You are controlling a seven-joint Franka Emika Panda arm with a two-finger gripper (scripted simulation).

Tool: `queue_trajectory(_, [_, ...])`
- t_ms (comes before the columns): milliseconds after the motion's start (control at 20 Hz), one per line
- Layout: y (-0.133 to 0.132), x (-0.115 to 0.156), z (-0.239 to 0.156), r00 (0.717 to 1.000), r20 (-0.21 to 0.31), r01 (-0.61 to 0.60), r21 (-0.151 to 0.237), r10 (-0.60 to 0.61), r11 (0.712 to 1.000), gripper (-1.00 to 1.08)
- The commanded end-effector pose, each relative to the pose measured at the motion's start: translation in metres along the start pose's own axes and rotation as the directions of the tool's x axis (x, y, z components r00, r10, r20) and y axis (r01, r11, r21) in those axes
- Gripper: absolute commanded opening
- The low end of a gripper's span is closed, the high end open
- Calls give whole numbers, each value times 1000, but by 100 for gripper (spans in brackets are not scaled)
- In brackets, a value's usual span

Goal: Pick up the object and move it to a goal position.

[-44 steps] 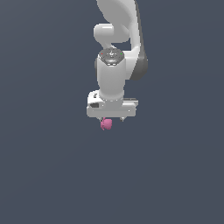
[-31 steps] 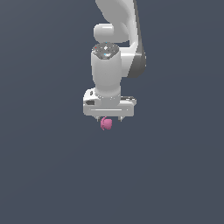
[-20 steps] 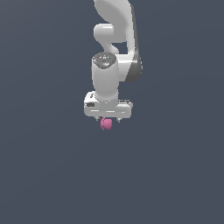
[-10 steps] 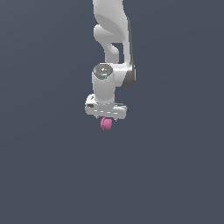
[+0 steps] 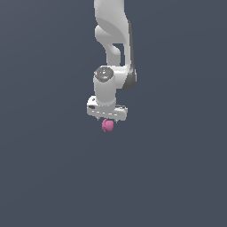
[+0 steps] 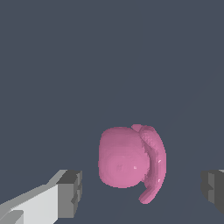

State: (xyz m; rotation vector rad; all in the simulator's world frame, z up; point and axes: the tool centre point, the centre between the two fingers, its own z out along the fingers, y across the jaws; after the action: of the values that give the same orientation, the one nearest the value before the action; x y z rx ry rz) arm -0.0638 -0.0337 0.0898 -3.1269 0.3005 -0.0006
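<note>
Resting on the ground just under my gripper point(image 5: 107, 120), the pink object point(image 5: 107, 125) sits between the fingers point(image 6: 65, 192). On the wrist view both pads stand clear of it with gaps, so the jaws look partly open; whether anything grips it, I cannot tell.

A flat slate-grey backdrop point(image 5: 44, 177) fills the exterior view from edge to edge, from 12 o'clock round to 12 again. No seam marks off a floor from a wall, and no furniture or window shows. The light is even and soft, with no cast shadow or bright patch anywhere on the surface. In the wrist view the same dull blue-grey ground point(image 6: 65, 57) spreads behind everything, plain and untextured, the tone barely varying from one corner to another.
</note>
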Motion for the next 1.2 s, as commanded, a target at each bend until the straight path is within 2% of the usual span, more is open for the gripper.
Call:
queue_trajectory(0, [0, 0, 4, 1000, 0, 0, 0, 0, 1000, 100])
queue_trajectory(450, [1, -2, 43, 1000, 0, -2, 0, 2, 1000, 100])
queue_trajectory(700, [0, -2, 50, 1000, 0, -2, 0, 2, 1000, 100])
queue_trajectory(750, [0, -2, 50, 1000, 0, -2, 0, 2, 1000, -100])
queue_trajectory(1150, [0, -2, 50, 1000, 0, -2, 0, 2, 1000, -100])
